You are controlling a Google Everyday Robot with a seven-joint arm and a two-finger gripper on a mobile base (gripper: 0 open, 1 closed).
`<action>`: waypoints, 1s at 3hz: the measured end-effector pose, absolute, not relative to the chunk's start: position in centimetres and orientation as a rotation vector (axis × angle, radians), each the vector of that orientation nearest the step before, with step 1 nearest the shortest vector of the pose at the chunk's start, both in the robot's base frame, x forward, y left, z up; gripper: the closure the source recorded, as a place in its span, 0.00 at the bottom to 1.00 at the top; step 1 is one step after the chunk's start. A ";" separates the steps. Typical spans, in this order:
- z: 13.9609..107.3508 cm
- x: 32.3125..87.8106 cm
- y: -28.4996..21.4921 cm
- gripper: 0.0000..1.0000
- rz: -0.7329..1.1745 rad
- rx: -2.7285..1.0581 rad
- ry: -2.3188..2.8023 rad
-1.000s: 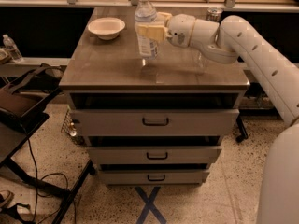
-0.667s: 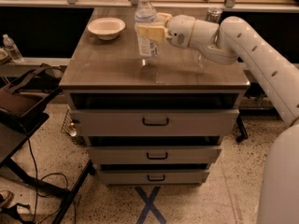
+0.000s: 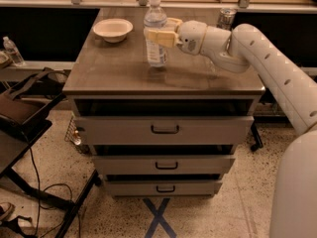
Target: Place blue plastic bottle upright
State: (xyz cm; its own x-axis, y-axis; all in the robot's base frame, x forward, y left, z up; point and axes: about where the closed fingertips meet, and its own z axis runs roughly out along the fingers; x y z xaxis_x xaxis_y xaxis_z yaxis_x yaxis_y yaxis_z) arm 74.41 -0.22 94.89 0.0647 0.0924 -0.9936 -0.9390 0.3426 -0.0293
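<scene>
The blue plastic bottle [image 3: 155,31] stands upright with its white cap up, near the middle of the brown cabinet top [image 3: 114,71]. Its base looks at or just above the surface. My gripper [image 3: 159,33] reaches in from the right and is shut on the bottle around its middle, with pale fingers [image 3: 166,36] on both sides of it. My white arm [image 3: 257,58] runs off to the right edge of the view.
A white bowl [image 3: 113,29] sits at the back left of the top. A silver can [image 3: 226,18] stands at the back right behind my arm. A small clear bottle [image 3: 12,51] stands far left on a shelf. Drawers [image 3: 163,129] are below.
</scene>
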 end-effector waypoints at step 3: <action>93.8 75.2 -0.1 1.00 1.003 -0.878 1.283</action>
State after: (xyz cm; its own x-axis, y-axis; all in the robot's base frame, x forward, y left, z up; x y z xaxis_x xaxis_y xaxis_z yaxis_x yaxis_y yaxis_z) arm 75.21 -0.12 93.81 0.0117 0.1013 -0.9948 -0.9409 0.3380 0.0233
